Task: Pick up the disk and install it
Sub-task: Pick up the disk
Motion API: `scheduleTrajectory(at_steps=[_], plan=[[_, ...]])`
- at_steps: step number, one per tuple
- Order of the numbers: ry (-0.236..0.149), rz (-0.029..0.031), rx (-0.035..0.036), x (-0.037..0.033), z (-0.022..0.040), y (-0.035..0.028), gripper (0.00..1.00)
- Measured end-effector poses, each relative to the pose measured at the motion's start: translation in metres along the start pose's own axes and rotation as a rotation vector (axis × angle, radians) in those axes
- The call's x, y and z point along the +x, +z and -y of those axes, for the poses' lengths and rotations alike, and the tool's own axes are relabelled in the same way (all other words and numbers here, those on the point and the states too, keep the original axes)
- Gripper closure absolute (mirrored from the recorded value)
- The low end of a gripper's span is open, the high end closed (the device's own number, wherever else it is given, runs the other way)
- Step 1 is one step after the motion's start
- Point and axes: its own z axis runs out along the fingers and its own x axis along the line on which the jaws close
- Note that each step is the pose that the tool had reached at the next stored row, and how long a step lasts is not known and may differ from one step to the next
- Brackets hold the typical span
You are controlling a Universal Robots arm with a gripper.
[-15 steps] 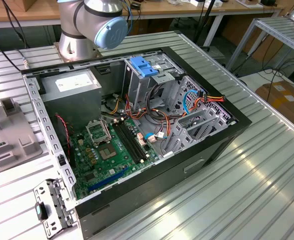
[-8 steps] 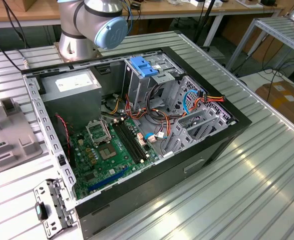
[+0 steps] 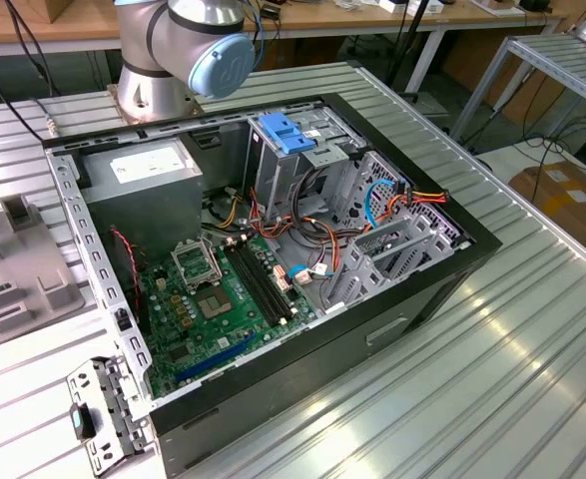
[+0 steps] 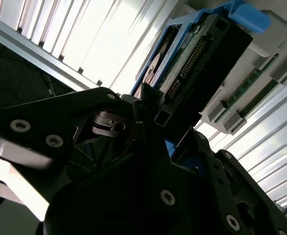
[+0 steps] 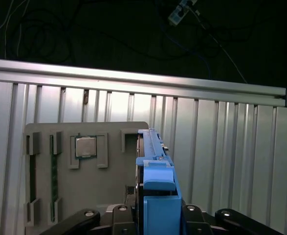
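The disk stands on edge in its blue plastic carrier, and my gripper is shut on it, with a black finger pressed to each side. It hangs above the grey holder tray. In the second wrist view the disk shows its connector row and a blue tab, clamped at its near end by my gripper. The open computer case lies on the table in the exterior view, with a blue bracket on top of its drive cage.
The holder tray sits at the exterior view's left and carries a processor chip and memory sticks. The arm's base stands behind the case. Inside are a power-supply box, the motherboard and loose cables.
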Motion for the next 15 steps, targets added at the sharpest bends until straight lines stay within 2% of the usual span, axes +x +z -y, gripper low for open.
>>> scheduleTrajectory(at_steps=[15], plan=[[0.0,0.0082,0.0006,-0.0007,-0.0003,-0.0079,0.64]])
